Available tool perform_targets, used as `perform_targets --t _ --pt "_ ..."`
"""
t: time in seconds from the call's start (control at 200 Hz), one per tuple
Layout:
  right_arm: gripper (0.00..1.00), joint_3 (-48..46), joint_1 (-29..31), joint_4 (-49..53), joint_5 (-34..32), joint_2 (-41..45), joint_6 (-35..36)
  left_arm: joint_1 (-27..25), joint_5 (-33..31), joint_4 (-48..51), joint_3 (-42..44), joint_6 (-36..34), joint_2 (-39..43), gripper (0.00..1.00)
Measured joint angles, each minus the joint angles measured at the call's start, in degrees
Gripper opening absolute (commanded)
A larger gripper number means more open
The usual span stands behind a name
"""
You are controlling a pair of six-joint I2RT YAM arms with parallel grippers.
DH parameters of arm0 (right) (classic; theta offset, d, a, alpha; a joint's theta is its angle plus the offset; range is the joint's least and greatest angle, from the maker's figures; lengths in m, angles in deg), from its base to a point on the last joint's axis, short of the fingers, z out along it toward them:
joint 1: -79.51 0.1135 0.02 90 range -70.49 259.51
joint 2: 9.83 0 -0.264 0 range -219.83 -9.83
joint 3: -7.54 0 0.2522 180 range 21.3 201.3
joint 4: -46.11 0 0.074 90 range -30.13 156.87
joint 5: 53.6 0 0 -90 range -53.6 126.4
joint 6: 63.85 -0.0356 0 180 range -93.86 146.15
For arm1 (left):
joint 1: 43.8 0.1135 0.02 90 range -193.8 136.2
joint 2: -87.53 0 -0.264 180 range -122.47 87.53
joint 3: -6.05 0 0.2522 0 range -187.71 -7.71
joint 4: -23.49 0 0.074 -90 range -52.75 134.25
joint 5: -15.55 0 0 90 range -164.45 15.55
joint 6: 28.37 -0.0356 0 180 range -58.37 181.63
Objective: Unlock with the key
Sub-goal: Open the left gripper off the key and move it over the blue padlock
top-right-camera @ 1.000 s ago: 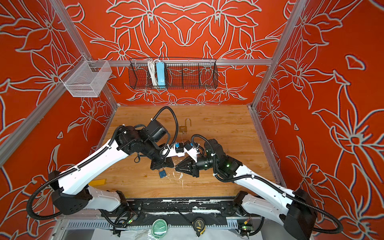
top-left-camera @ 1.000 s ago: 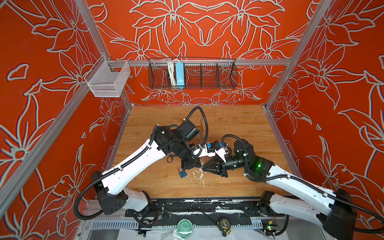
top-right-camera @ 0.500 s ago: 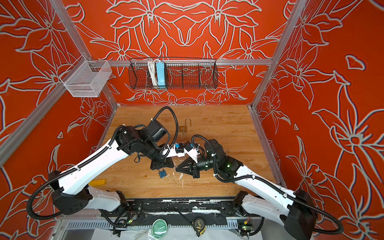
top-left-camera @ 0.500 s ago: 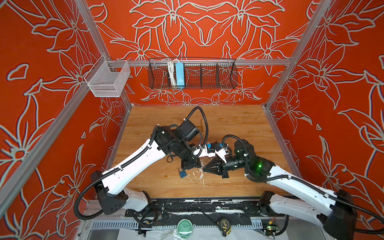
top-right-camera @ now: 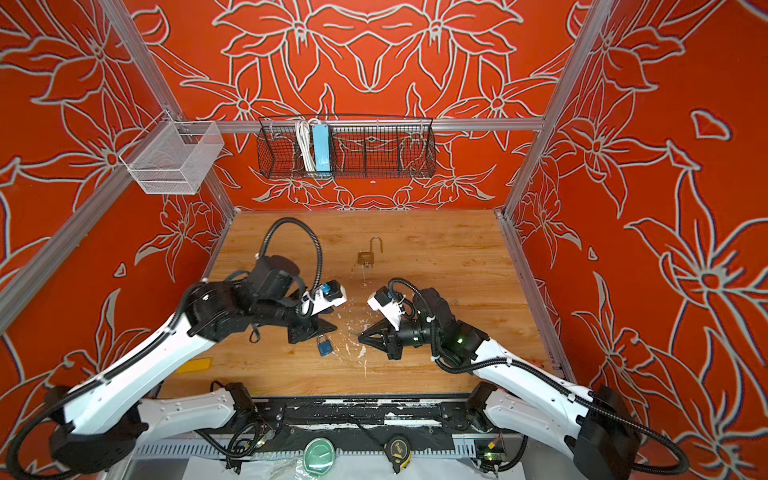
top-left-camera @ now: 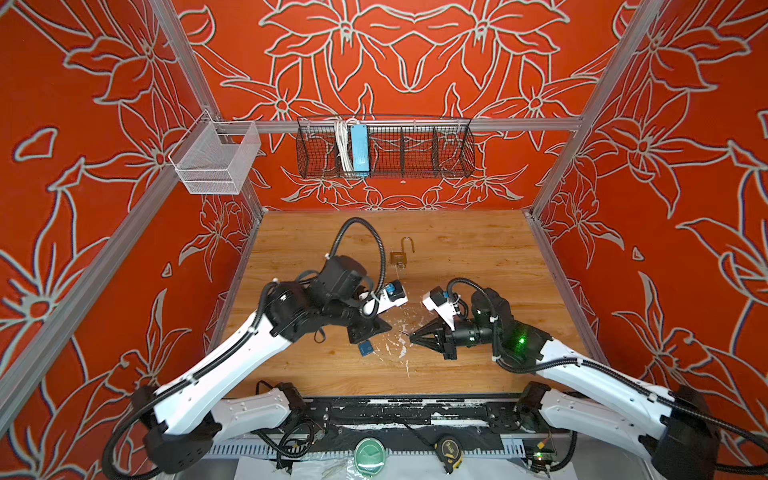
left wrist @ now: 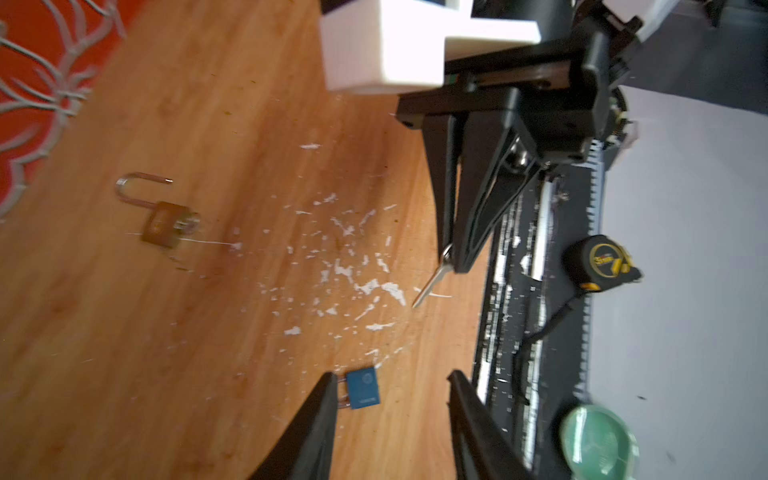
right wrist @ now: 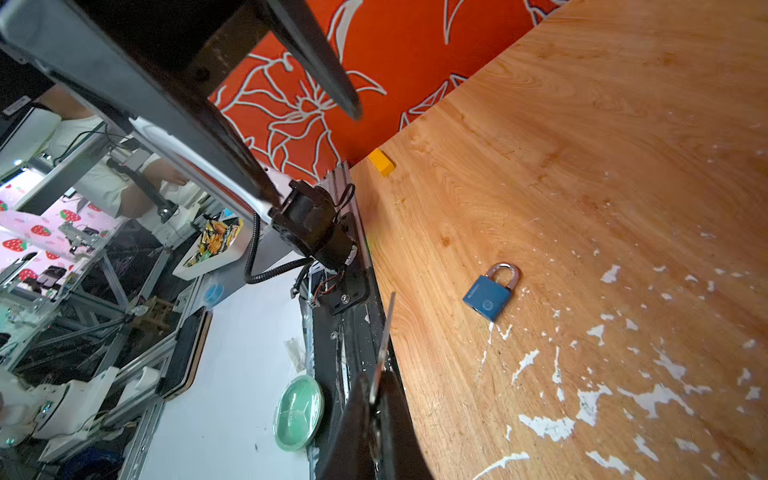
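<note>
Left wrist view: left gripper (left wrist: 390,376)'s gaping over scuffed wood table (left wrist: 208,311), right gripper (left wrist: 453,262)'s pinching key (left wrist: 430,286), orange wall (left wrist: 41,16)'s peeking in.

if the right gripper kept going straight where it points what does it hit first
Likely the left gripper, open just ahead, with the held key touching first; the blue padlock lies slightly off that line. Height is unclear.
</note>
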Motion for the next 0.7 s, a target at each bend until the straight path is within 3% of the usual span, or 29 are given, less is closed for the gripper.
perform_targets --t 0.07,0.14,0.205,0.325,0.455,0.565,0.701 --pt "0.00 -1.16 -0.74 -0.48 -2.91 1.03 -0.83 0.42 -4.42 -4.74 4.96 5.25 6.03 0.58" --pt "0.00 -3.02 -1.29 -1.70 -6.86 2.47 -2.47 1.29 -9.42 -9.09 9.03 13.99 10.12 0.70" --pt "0.00 -5.84 -1.42 -3.74 -11.69 4.46 -4.70 2.89 -13.16 -10.73 10.69 23.67 10.82 0.70" --pt "0.00 -14.97 -1.51 -9.66 -21.81 10.40 -11.06 4.59 -18.64 -9.77 12.07 44.22 5.35 0.69" --pt "0.00 -23.69 -1.49 -11.15 -29.51 18.69 -15.08 4.50 -19.52 -9.51 19.76 64.85 -1.79 0.66" --pt "0.00 -25.05 -1.49 -10.56 -32.96 24.96 -15.89 3.13 -20.35 -7.13 26.32 78.36 -4.48 0.66" --pt "0.00 -25.42 -1.49 -11.61 -33.59 29.31 -16.90 1.44 -20.87 -5.46 26.97 89.66 -6.97 0.66"
